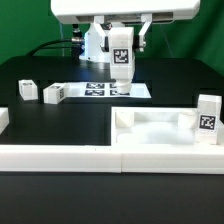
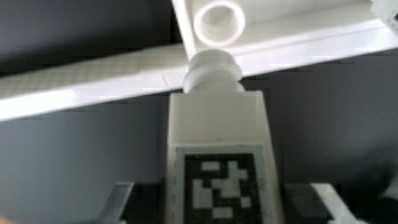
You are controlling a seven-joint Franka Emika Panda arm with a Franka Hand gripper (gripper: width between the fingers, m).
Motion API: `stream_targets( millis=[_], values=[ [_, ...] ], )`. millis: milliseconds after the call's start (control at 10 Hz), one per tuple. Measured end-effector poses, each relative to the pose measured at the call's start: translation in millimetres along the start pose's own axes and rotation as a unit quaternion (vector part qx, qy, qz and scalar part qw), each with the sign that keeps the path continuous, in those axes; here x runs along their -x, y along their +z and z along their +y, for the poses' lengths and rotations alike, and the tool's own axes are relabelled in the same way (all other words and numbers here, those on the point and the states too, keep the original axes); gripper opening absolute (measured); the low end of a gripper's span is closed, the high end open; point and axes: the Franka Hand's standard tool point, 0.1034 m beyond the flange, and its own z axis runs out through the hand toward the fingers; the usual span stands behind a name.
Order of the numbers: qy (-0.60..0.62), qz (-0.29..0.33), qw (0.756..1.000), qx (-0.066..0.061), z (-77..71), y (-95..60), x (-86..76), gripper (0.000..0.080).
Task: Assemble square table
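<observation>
**White leg in the grip, bound for a corner hole**

White plastic square table top point(image 1: 150, 128) lying flat on the black table point(image 1: 60, 70), raised rim showing, tucked into the corner of the border rails point(image 1: 60, 155) toward the exterior view's right. One leg seen fitted to it already, at the right.

Well apart from it, farther from the camera and over the marker board point(image 1: 100, 90): one tagged leg point(image 1: 121, 60), upright, clamped by its sides in the gripper point(image 1: 121, 48). Jaws closed onto the block, tag facing the camera.

Other loose legs point(image 1: 40, 92) waiting at the exterior view's left.

Seen from the wrist: the same leg point(image 2: 217, 140), its round peg point(image 2: 214, 70) pointing toward a round hole point(image 2: 222, 18) in a white part.

Judged to be the carry of a second leg toward the top, so early in the task. Next move calls for:
- bringing the peg squarely over a corner hole
- keeping the leg plumb
- lowering until seated
- turning it home without loosening the grip

Hard to make out:
- Wrist picture is blurred, so cannot say for sure the holed part is the top's corner.
- Fingers cut off at that picture's edge, only dark slivers beside the leg.
- The top's near corners hidden behind the rail.
- A further white piece cropped at the exterior view's left edge.
</observation>
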Motion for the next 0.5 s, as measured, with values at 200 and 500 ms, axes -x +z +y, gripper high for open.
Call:
stream_targets(
  millis=[200, 500],
  values=[
    [-0.008, 0.001, 1.000, 0.005, -0.6, 14.9, -1.2, 0.0287],
    [-0.009, 0.000, 1.000, 0.004, -7.0, 24.1, -1.9, 0.0287]
  ],
)
